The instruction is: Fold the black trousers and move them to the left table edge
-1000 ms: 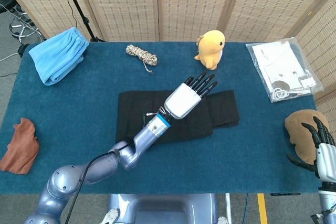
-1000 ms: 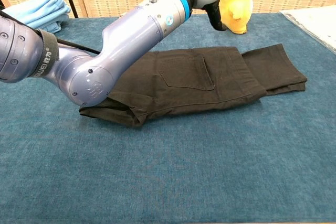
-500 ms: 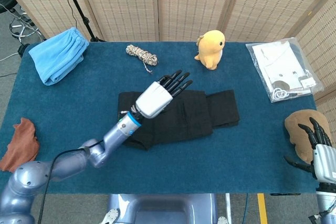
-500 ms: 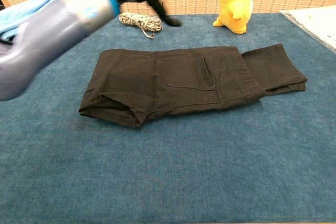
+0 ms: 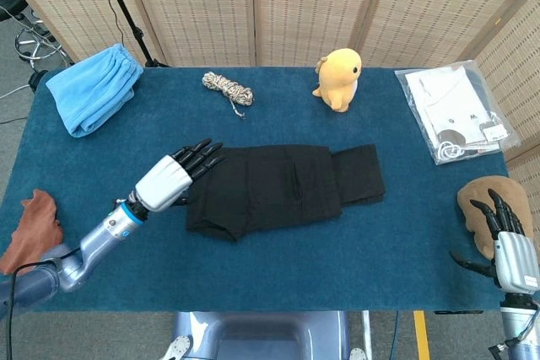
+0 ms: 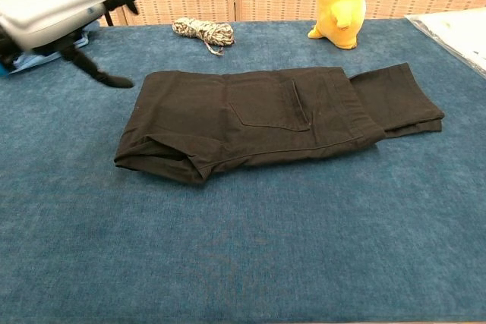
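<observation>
Head view: left hand (image 5: 173,177) empty, fingers spread beside folded black trousers (image 5: 278,187); no writing readable.

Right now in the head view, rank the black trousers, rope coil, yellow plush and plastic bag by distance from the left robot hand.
From the left robot hand:
1. Black trousers, beside its fingertips.
2. Rope coil, table's far side.
3. Yellow plush, far side, further right.
4. Plastic bag, far right corner.

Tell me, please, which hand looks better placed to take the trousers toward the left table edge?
Probably the left hand: it hovers open beside the left end of the black trousers. The right hand is far off at the table's right edge, by a brown object.
</observation>
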